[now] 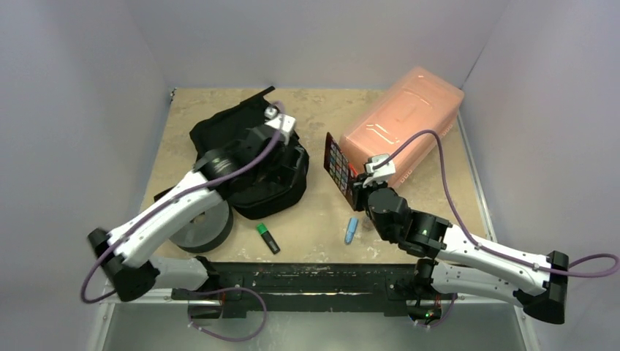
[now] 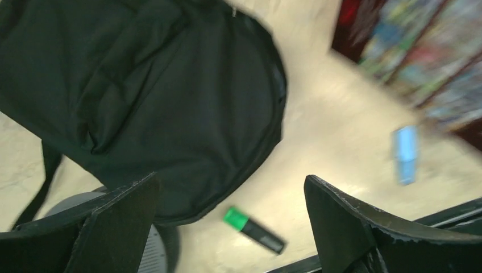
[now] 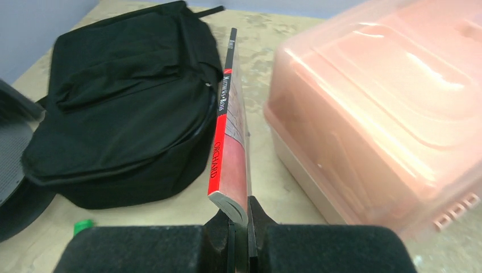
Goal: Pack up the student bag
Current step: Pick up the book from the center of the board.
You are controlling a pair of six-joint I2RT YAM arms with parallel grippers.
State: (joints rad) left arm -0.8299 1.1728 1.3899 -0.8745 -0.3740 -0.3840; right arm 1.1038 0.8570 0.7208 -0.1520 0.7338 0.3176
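Beige, stone-patterned table (image 1: 322,110). At far right, translucent pink box (image 1: 406,121), lid on, set at a slant. Just beside its near-left end, thin book (image 1: 338,168) held upright above the table in my right gripper (red and black spine, "ORCHARD" readable on the red part), cover a grid of coloured squares. Near the front edge, blue highlighter (image 1: 352,230) and, well apart to its left, green-capped black highlighter (image 1: 267,238), both lying flat. Further left, dark grey ring (image 1: 208,228), partly hidden.
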